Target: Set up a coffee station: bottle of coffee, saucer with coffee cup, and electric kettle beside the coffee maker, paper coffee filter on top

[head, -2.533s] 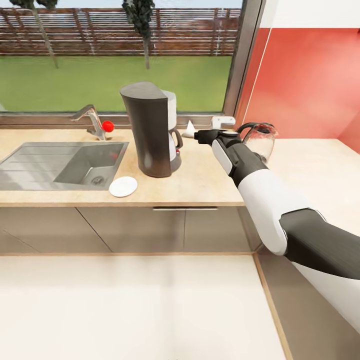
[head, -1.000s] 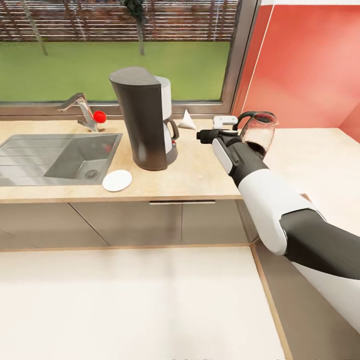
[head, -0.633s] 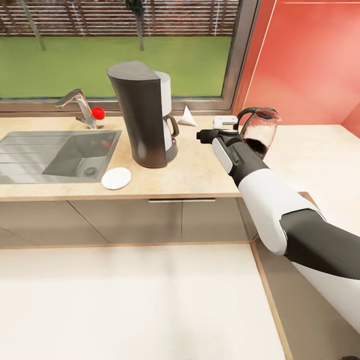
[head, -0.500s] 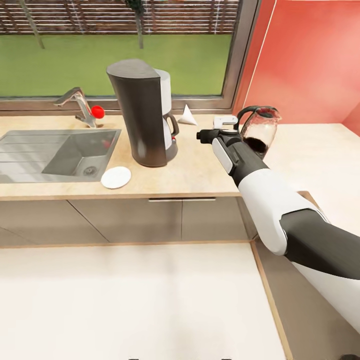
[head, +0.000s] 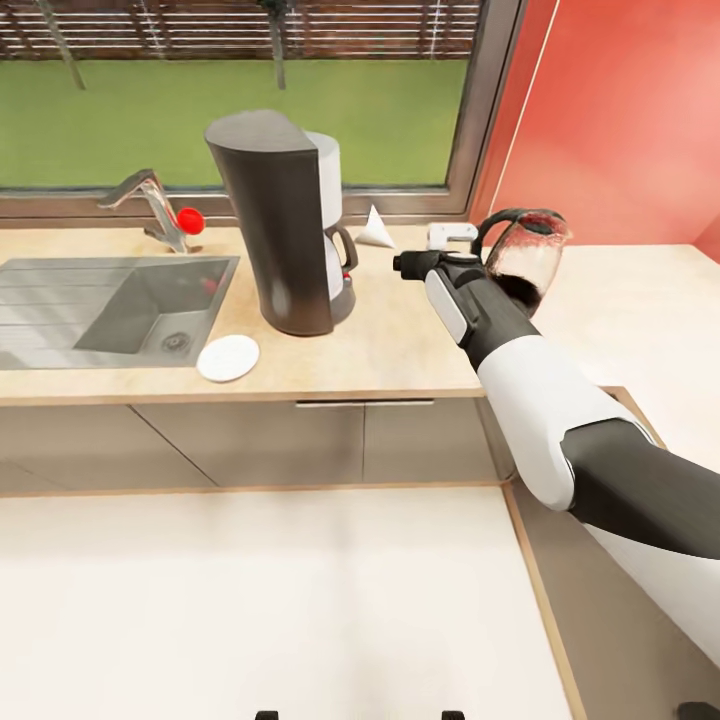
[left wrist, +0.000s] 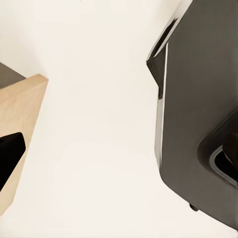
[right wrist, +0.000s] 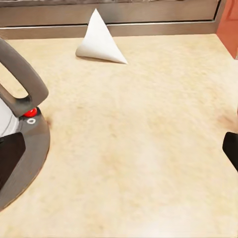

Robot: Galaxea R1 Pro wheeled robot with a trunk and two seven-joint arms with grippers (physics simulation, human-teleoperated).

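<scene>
The dark grey coffee maker (head: 285, 225) stands on the wooden countertop (head: 400, 345) to the right of the sink. A white cone-shaped paper filter (head: 375, 230) lies behind it by the window, also seen as the filter (right wrist: 99, 42) in the right wrist view. The white saucer (head: 228, 357) sits near the counter's front edge. A glass kettle (head: 522, 262) with a dark handle stands at the right. My right gripper (head: 403, 266) hovers open and empty between the coffee maker and the kettle. The coffee maker's base (right wrist: 22, 148) is beside it. The left gripper's finger (left wrist: 7, 153) hangs over a light wooden edge.
A steel sink (head: 110, 310) with a tap (head: 150, 205) and a red round object (head: 190, 220) is at the left. A small white object (head: 450, 235) lies behind my right gripper. A red wall (head: 620, 120) rises at the right, where the counter turns toward me.
The camera has moved, so the counter's things sit higher and larger in the picture. The right arm keeps its pose, and the open gripper now points at counter nearer than the filter.
</scene>
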